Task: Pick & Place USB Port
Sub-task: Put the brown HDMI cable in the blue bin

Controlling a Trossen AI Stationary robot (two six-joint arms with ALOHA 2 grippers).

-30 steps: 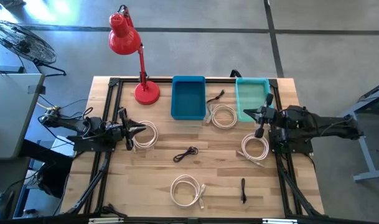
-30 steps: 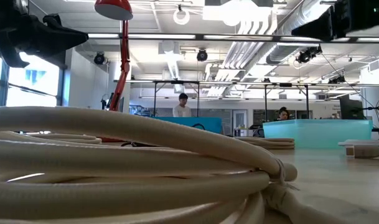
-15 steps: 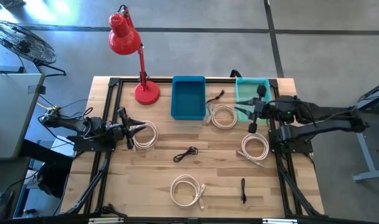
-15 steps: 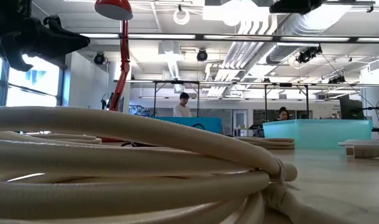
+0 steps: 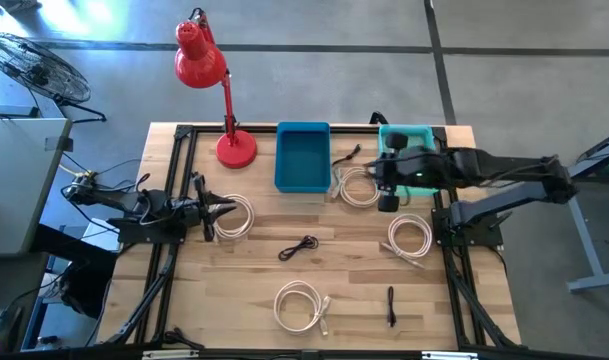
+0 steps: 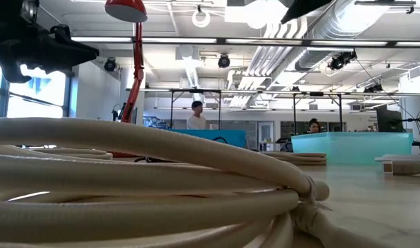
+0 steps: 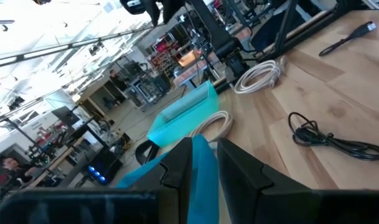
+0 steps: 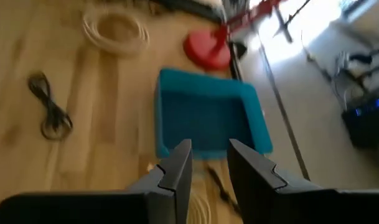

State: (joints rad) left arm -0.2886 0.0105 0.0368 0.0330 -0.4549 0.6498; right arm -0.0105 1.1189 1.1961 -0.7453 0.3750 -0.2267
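Observation:
Several cables lie flat on the wooden table: white coils [image 5: 360,188], [image 5: 409,238], [image 5: 299,305], [image 5: 236,216] and black ones [image 5: 299,247], [image 5: 391,305], [image 5: 346,155]. Which of them is the USB port I cannot tell. My right gripper [image 5: 380,184] hangs high over the white coil beside the blue bin [image 5: 303,157], tipped downward, open and empty [image 8: 209,149]. My left gripper [image 5: 224,207] stands level at the table's left, above the left white coil, slightly open with nothing between its fingers [image 7: 205,146].
A teal bin [image 5: 412,140] stands at the far right, partly under my right arm. A red desk lamp [image 5: 234,148] stands at the far left beside the blue bin. The nearest white coil [image 6: 141,179] fills the low view. People show in the room behind.
My right gripper has risen from beside the teal bin and gone toward the table's left, over the white coil next to the blue bin, tipping its fingers downward. In the low view the right arm has moved up and left to the top edge. The cables have stayed in place.

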